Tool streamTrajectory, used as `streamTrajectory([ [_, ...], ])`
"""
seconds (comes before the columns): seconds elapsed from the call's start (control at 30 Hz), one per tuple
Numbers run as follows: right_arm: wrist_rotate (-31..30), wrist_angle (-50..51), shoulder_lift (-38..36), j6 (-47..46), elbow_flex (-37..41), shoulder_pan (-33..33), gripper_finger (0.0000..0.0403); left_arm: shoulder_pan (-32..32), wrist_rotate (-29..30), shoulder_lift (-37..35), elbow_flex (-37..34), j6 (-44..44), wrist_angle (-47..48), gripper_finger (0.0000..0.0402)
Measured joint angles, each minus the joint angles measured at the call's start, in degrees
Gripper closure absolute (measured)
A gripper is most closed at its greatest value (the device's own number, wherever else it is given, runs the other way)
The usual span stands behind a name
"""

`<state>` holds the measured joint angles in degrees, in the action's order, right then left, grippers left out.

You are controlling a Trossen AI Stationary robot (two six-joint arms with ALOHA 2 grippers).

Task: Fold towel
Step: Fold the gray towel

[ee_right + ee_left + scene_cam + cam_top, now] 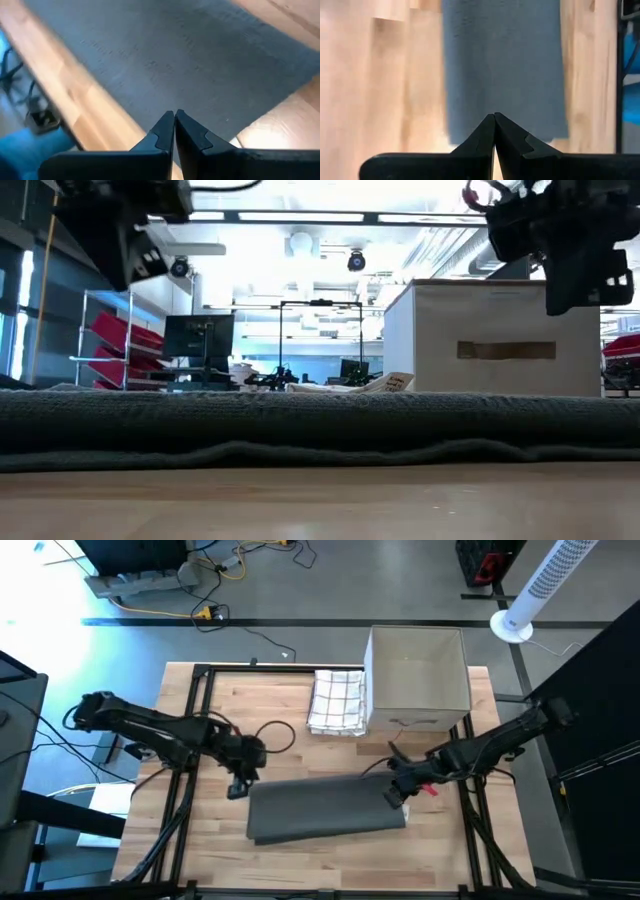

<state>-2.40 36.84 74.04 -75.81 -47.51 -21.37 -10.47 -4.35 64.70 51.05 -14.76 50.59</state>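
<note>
A dark grey towel (325,808) lies flat on the wooden table (200,840) near its front edge, as a long strip running left to right; in the low view the towel (320,425) spans the whole width. My left gripper (238,790) hovers just off the towel's left end, fingers shut (494,117) and nothing between them. My right gripper (393,797) hovers over the towel's right end, also shut (174,114) and holding nothing. In the low view both grippers, left (130,245) and right (575,250), hang well above the towel.
A white box (418,680) stands at the table's far right, with a folded checked cloth (337,700) beside it on its left. A black cable (275,735) of the left arm loops by the left gripper. A small red part of the right arm shows by the right gripper.
</note>
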Motion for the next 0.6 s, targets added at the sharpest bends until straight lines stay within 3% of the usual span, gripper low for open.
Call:
streamTrajectory([
  [0.27, -0.58, 21.92, 9.39, -9.70, -11.58, 2.50, 0.0402, 0.41, 0.46, -10.91, 0.00, 6.96, 1.27, 0.0401],
  [0.47, 2.66, 19.92, 10.12, -10.85, -10.04, 4.71, 0.0401, 0.43, 3.57, -16.10, 0.00, 11.01, -0.03, 0.0401],
  [0.6, 2.76, 18.02, 10.15, -14.45, -7.40, 5.20, 0.0372, 0.32, 3.56, -17.03, -0.29, 12.23, -0.70, 0.0401],
])
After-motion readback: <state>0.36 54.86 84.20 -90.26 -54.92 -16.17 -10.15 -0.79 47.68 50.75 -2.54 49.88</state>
